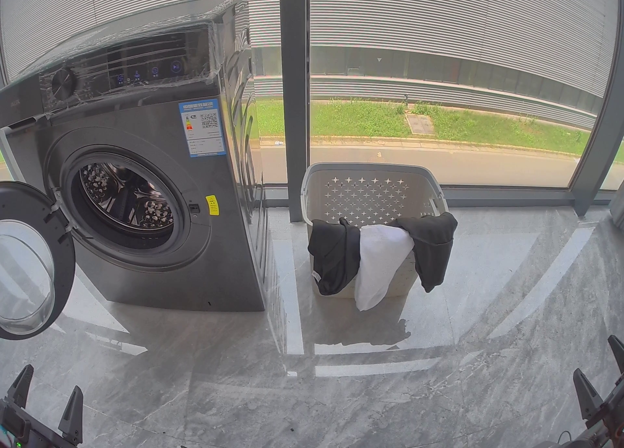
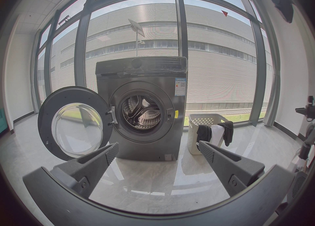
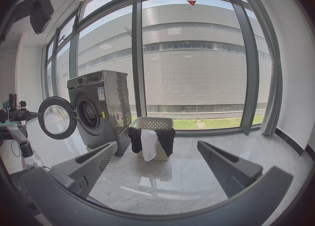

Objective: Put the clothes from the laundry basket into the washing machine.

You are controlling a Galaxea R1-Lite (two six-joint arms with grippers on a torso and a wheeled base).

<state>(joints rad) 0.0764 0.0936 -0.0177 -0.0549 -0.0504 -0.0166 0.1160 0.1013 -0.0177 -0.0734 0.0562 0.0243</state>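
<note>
Facing washing machine [image 1: 143, 163], door [image 1: 26, 267] swung open. Laundry basket [image 1: 370, 192] on the floor just beside it; clothes [image 1: 380, 261], two black and one white, drape over its front rim. Soft, light, floppy: I'd pinch a bunched fold at the rim. My left gripper [image 1: 51, 383] and right gripper [image 1: 597, 358] low, spread wide, holding nothing
</note>
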